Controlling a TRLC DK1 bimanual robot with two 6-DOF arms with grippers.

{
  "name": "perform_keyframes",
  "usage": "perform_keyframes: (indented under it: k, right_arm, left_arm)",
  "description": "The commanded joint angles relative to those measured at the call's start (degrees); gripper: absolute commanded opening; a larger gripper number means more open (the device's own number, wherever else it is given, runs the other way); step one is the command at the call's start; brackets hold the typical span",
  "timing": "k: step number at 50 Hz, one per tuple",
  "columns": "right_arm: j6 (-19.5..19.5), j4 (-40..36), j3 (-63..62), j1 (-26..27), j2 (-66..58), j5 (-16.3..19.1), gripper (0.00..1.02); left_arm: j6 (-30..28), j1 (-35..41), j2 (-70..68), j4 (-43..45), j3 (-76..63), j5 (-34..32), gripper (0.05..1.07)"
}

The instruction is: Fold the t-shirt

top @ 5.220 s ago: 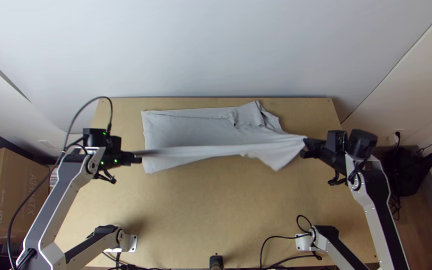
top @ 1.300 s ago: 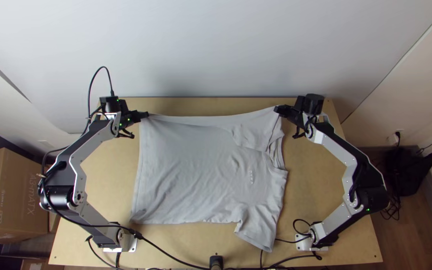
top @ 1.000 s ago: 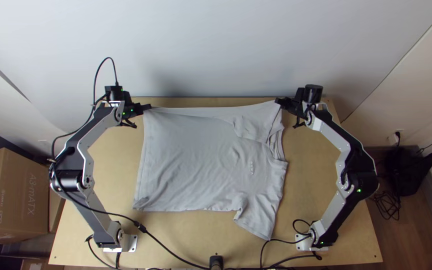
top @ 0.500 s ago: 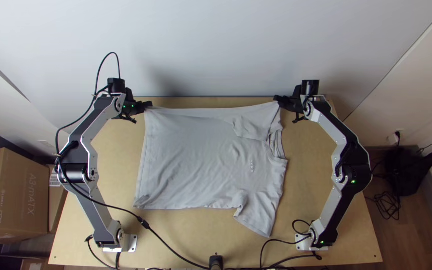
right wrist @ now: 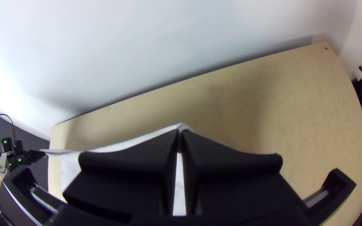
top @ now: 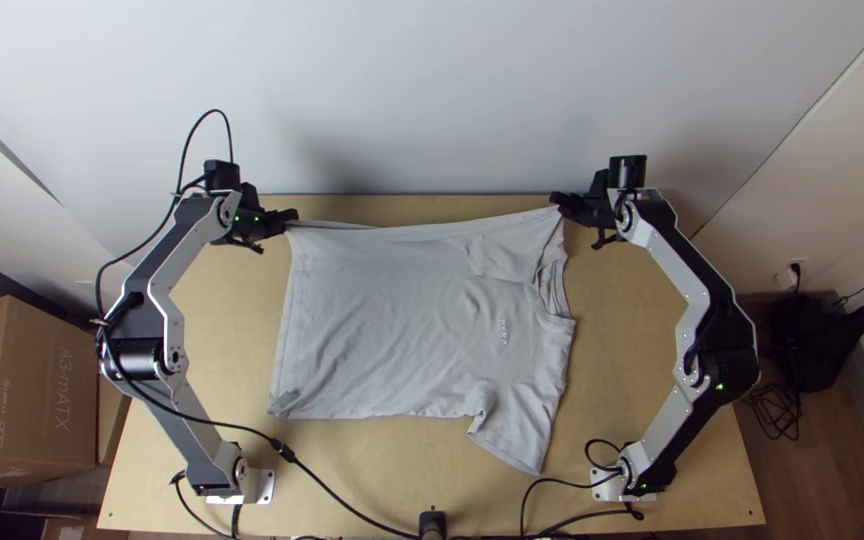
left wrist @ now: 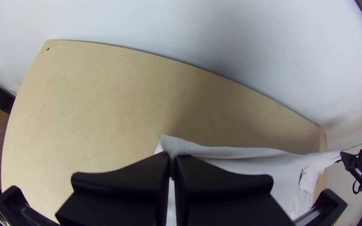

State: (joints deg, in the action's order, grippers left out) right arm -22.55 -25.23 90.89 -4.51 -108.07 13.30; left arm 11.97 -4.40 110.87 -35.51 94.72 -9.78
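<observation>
T-shirt [top: 402, 320] lies spread — far edge's pinched ends partly hidden by fingers [top: 280, 218].

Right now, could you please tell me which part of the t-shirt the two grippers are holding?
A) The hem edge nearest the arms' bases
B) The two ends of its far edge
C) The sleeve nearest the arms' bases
B: the left gripper and right gripper each pinch one end of the t-shirt's far edge.

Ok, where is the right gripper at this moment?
In the top view, the right gripper is right of centre, near the table's far edge, closed on the t-shirt's far right corner.
</observation>
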Motion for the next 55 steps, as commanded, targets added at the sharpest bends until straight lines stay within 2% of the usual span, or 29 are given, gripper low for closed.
perform_keyframes:
  k: [1, 21, 36, 52, 53, 54, 55]
  right_arm:
    - [-1.45, -1.13, -3.62, -0.41, 3.92, -0.38, 0.02]
    - [-1.45, -2.1, -17.15, -0.5, 12.45, -0.38, 0.02]
    - [-2.42, -1.22, -27.61, -2.78, 16.93, -0.47, 0.02]
    - [-3.82, 3.17, -35.17, -1.55, 18.34, -3.81, 0.02]
    - [-3.82, 3.17, -35.43, -1.46, 18.51, -4.42, 0.02]
    - [-3.82, 3.17, -35.78, -1.38, 18.6, -5.13, 0.02]
    - [-3.82, 3.17, -36.05, -1.38, 18.86, -5.83, 0.06]
  left_arm:
    - [-0.72, -0.78, -3.55, -0.26, -4.01, -0.68, 0.08]
    - [-0.63, -1.66, -10.23, 1.41, -14.3, -0.85, 0.08]
    - [0.34, -0.17, -14.72, 4.22, -23.97, -0.85, 0.08]
    - [1.66, 0.98, -18.32, 7.91, -33.81, -0.85, 0.09]
    - [1.66, 1.06, -18.5, 7.82, -34.16, -0.85, 0.1]
    - [1.57, 1.15, -18.67, 7.82, -34.51, -0.85, 0.16]
    - [1.57, 1.15, -18.94, 7.82, -34.86, -0.85, 0.27]
